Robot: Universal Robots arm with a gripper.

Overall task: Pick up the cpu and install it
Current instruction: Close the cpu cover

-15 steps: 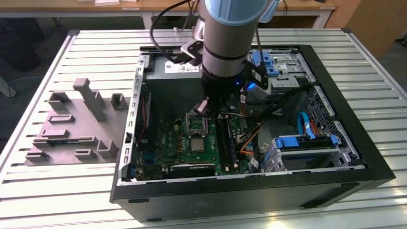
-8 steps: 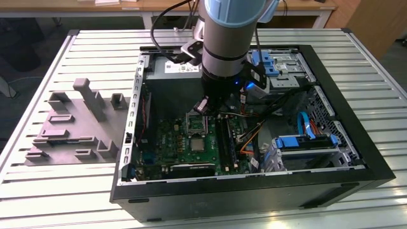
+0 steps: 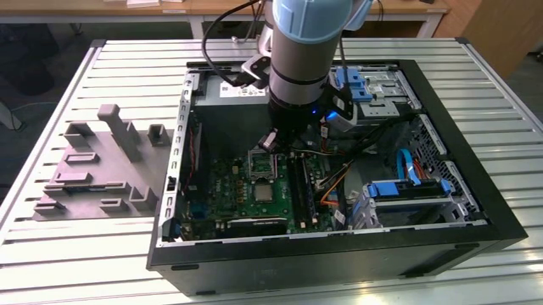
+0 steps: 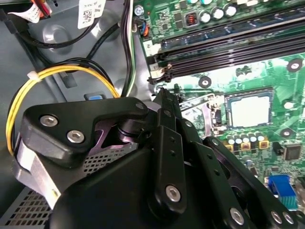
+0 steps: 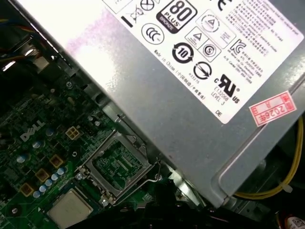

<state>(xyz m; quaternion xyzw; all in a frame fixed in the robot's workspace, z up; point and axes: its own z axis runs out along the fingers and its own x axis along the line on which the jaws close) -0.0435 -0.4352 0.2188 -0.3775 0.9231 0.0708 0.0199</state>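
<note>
Claw (image 3: 269, 142): black, shut on nothing, above silver rectangular metal-framed socket (image 5: 119, 164) | cpu, small pale silvery square chip (image 4: 249, 109): flat in socket on large green circuit board (image 4: 257, 71), just beside socket's open frame | step: probably pre-pickup approach | need: centre over chip, descend level

In the exterior view I find the cpu (image 3: 264, 192) lying flat in the socket on the green circuit board (image 3: 222, 190), metal top facing up, just beside the socket's open silver frame (image 3: 263, 164). It is a small square chip (pale silvery-beige, thin darker rim), bare and untilted, its edges parallel to the socket's.
</note>
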